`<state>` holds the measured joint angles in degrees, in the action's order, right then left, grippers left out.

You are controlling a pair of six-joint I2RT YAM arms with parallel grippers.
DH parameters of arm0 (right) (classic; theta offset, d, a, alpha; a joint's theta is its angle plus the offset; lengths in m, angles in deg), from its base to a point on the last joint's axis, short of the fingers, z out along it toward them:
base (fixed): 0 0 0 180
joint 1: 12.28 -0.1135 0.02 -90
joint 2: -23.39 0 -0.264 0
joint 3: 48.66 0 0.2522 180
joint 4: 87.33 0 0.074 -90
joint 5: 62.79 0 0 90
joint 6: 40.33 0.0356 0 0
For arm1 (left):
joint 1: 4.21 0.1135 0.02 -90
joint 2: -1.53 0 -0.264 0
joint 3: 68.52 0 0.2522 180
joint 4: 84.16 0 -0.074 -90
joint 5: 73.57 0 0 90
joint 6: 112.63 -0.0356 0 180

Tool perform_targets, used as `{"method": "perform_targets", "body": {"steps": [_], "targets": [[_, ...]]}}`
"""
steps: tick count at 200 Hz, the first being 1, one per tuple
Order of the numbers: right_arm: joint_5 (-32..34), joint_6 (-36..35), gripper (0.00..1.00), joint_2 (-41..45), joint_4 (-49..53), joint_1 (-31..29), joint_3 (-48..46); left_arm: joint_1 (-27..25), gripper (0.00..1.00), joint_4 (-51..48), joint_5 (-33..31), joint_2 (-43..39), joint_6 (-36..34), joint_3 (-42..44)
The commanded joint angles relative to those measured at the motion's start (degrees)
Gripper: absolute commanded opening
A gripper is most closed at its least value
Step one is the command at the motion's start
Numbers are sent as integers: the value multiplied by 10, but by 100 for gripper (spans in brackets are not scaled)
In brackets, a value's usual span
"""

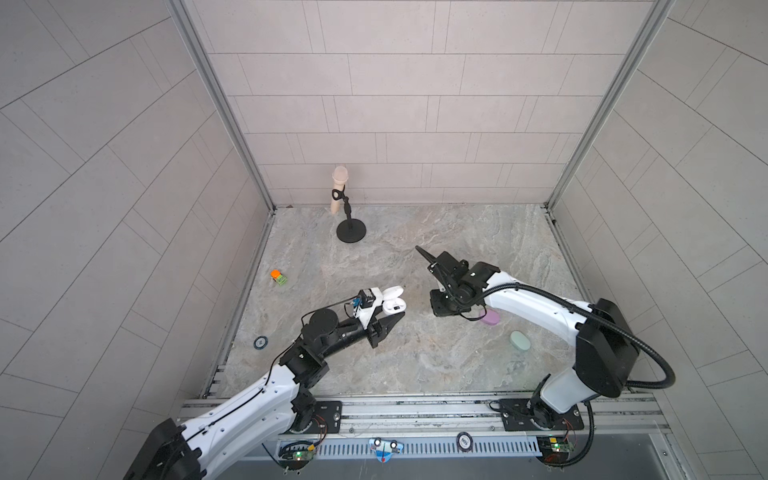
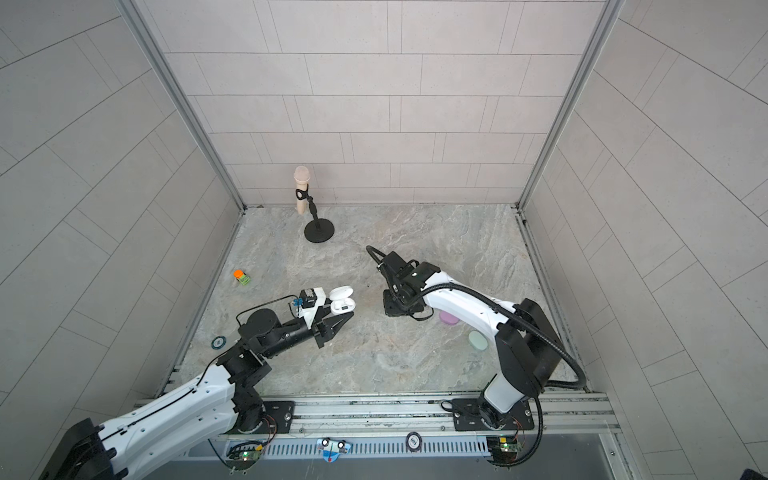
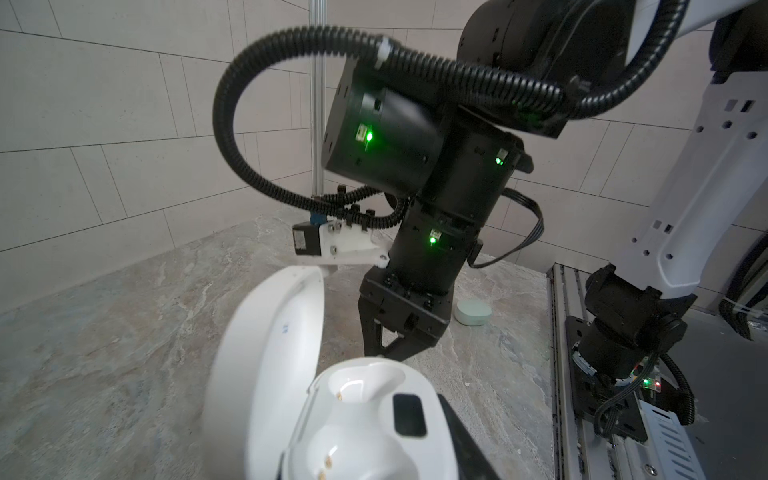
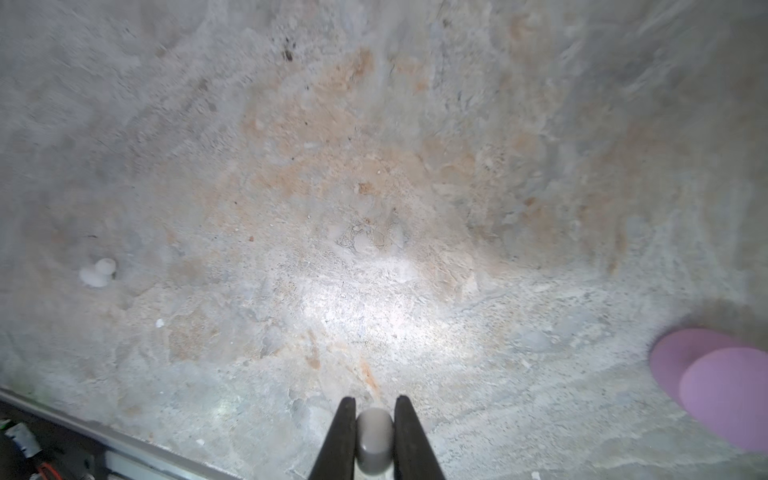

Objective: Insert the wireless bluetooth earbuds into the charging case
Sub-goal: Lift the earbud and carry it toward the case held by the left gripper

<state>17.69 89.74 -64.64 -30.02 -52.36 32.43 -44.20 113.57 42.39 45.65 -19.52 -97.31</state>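
Top views both show the left pincer (image 1: 395, 311) clamped on the open white charging case (image 1: 392, 300), lid swung back, held above the counter (image 1: 374, 257). Right of it, the right pincer (image 4: 374, 405) points down, pinching a white earbud (image 4: 374, 440) between its fingertips. A second white earbud (image 4: 96, 272) lies well apart on the counter. A lilac case (image 1: 490, 318) sits beneath that arm.

Three charging cases (image 1: 392, 306) (image 1: 490, 319) (image 1: 518, 340), two earbuds (image 4: 374, 436) (image 4: 97, 272), one microphone (image 1: 340, 183), one toy car (image 1: 278, 277).
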Motion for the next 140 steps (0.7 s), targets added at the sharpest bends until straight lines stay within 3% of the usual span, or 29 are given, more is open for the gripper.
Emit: {"method": "perform_targets", "body": {"steps": [1,75,140], "targets": [[-31,-17,15,56,20,18,-3,1,23,38,34,26,7,-32],[-230,-66,17,207,44,135,6,-17,23,126,123,177,8,-116],[-310,-96,19,303,36,161,24,-31,23,176,189,288,12,-193]]}}
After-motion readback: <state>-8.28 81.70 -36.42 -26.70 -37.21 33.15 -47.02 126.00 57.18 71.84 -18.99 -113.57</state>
